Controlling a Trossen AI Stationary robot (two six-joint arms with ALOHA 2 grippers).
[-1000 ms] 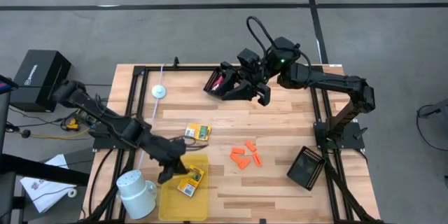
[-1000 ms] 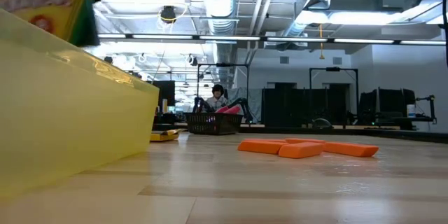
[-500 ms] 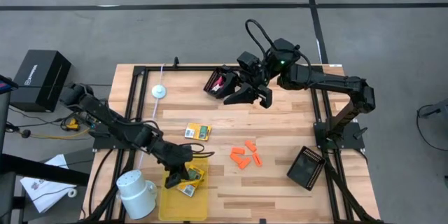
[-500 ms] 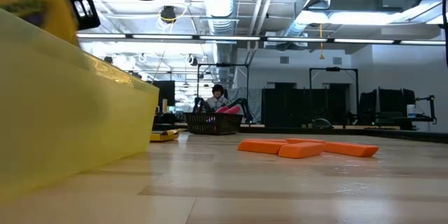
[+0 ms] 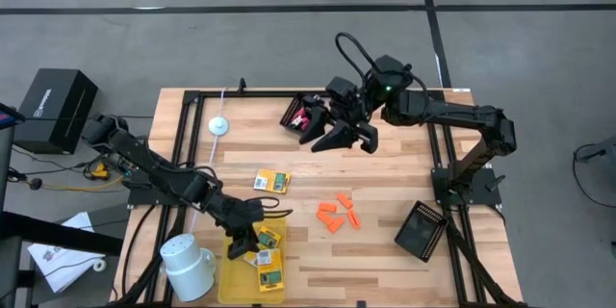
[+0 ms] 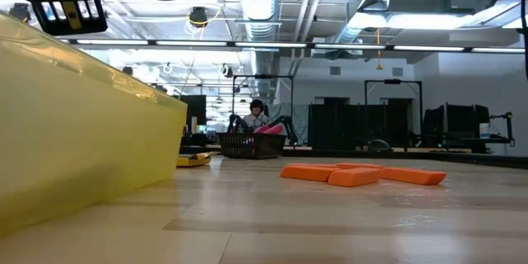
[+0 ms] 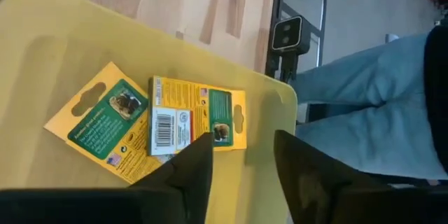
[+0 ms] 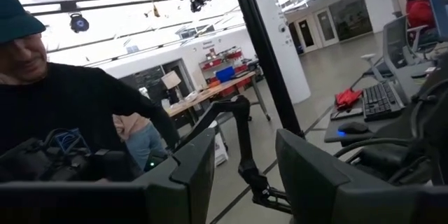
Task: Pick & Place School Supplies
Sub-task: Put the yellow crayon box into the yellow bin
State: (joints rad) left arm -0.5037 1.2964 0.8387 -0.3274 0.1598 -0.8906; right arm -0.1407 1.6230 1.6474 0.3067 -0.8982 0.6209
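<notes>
- The wooden table (image 5: 385,173) fills the middle of the high view; nothing on its bare planks has shifted since a second ago.
- The yellow tray (image 5: 231,274) sits at the lower left of the high view, beside the white mug (image 5: 189,264). It now holds more packets than a second ago: the left wrist view shows two yellow-and-green packets (image 7: 175,122) lying flat and overlapping on its floor.
- The left gripper (image 5: 239,246) is low over the tray. A second ago it held a packet above the tray; now its fingers (image 7: 189,175) stand apart and empty, with the packet lying below them.
- The right gripper (image 5: 345,139) hangs at upper centre of the high view, just right of the black basket (image 5: 300,115) with the pink-handled scissors (image 5: 306,113) in it. It has edged slightly lower in the frame; its fingers are spread with nothing between them.
- One more packet (image 5: 271,182) lies on the table at centre left, above the tray, unmoved.
- The orange pieces (image 5: 337,216) cluster right of centre, in the same place as before.
- The small white disc (image 5: 219,126) rests at upper left, unchanged.
</notes>
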